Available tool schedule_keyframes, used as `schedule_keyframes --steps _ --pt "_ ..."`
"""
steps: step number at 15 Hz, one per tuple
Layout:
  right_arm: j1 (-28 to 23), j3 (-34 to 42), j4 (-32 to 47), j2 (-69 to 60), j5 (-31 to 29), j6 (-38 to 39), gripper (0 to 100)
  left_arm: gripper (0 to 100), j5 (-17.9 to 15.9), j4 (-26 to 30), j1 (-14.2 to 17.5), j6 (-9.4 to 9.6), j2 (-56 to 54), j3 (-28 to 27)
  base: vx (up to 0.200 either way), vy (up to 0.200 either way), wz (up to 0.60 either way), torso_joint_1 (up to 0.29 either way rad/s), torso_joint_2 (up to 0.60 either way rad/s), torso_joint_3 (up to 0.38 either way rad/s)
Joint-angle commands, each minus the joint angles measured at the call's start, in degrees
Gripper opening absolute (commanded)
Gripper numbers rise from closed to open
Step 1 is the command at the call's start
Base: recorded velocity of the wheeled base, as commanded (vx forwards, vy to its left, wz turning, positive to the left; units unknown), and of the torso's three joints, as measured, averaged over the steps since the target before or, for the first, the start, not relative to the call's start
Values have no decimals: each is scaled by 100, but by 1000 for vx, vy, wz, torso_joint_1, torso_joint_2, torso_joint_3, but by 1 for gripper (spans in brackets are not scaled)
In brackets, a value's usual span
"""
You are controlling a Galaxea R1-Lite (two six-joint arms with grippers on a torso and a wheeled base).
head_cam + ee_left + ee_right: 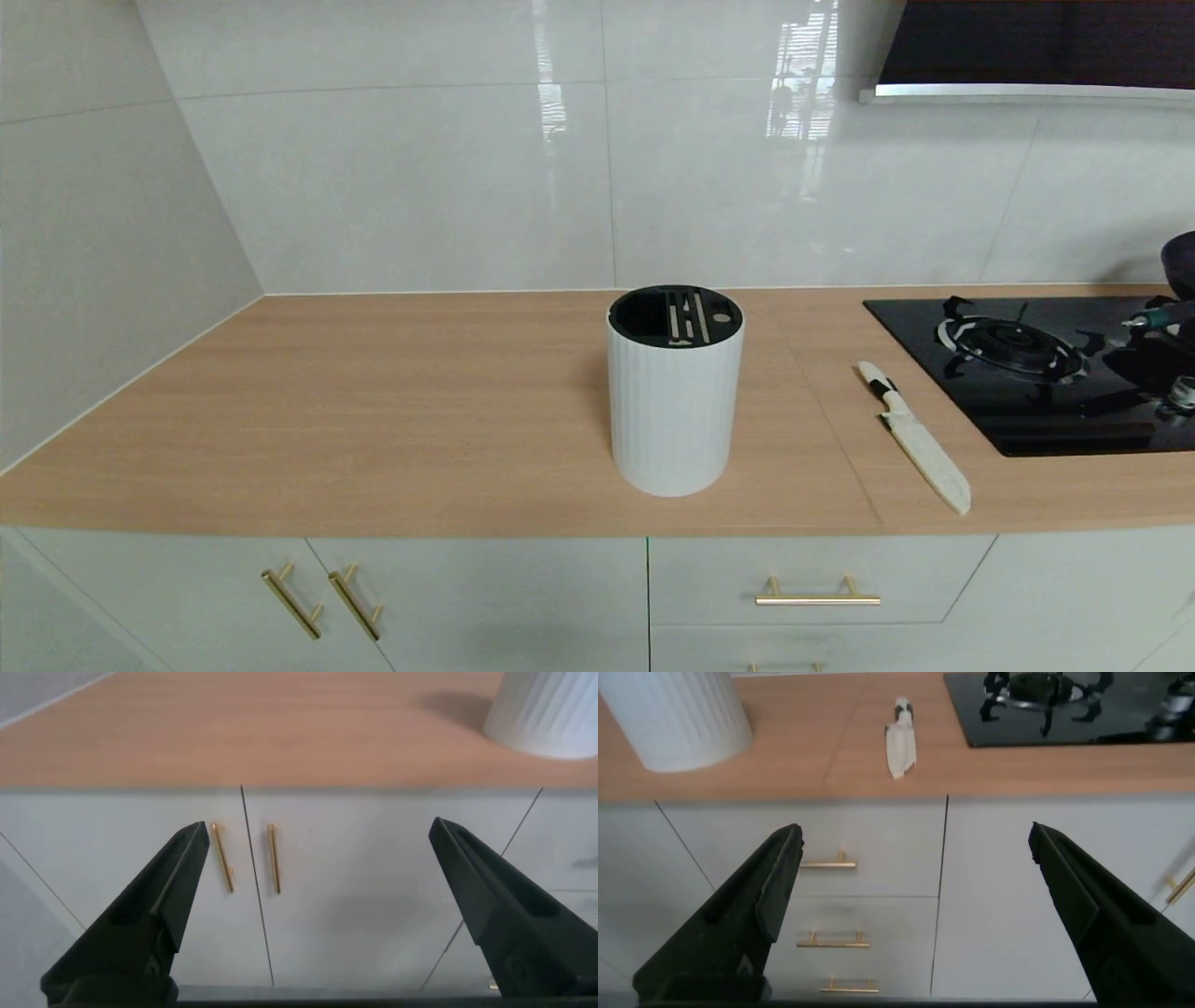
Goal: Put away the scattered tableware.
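Left pincer (318, 826) and right pincer (914, 829) both gape wide, the right wrist view catching the knife (900, 745) beside the stove (1018, 730).

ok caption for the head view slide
White ribbed holder stands on the wooden counter, a knife lying between it and the gas hob.

Left gripper (318, 826): two dark jaws spread wide apart, tips pointing forward. Right gripper (914, 831): same pose, jaws spread equally wide.
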Motion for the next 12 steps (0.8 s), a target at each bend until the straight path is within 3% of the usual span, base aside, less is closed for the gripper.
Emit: schedule_keyframes --steps 1,8,12 --pt "4 0 1 5 4 0 100 100 2 0 1 -2 9 1 0 0 0 237 -559 -310" --pt "4 0 -8 5 4 0 100 100 2 0 1 7 9 1 0 0 0 258 -574 -318" --pt "4 0 1 5 4 -18 100 100 2 0 1 -2 9 1 0 0 0 135 -290 -153"
